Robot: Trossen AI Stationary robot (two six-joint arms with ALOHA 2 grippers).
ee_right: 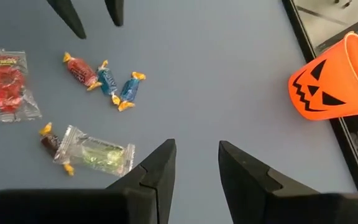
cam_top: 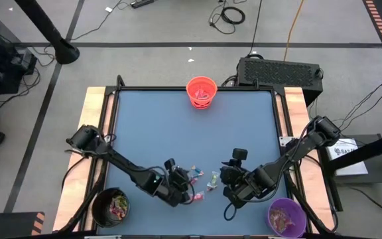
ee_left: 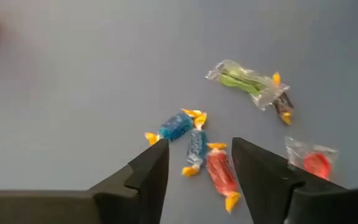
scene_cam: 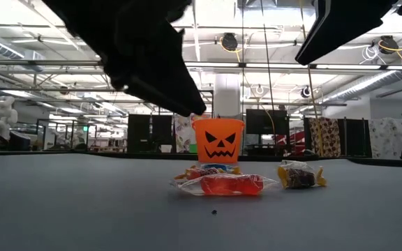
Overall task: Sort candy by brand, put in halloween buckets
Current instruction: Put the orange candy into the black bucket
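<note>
The left hand [cam_top: 190,191] is hovering low over the near middle of the blue counter [cam_top: 178,133], its two fingers parted with nothing between them. Just past its fingertips a small cluster of candy is lying on the surface — two blue sweets [ee_left: 178,126] touching each other and a red one [ee_left: 221,174] beside them. A little apart are sitting a clear packet with a green sweet [ee_left: 244,81], a small dark one [ee_left: 283,107] against its end, and a clear packet holding a red ring-shaped sweet [ee_left: 316,163].

The right hand [cam_top: 225,178] is hanging on the other side of the cluster, fingers a narrow gap apart and gripping nothing.

The orange bucket [cam_top: 201,92] is standing at the far edge of the counter, well away from the loose candy. The black bucket [cam_top: 110,206] is sitting at the near left corner and the purple bucket [cam_top: 286,216] at the near right — both are already holding sweets.
</note>
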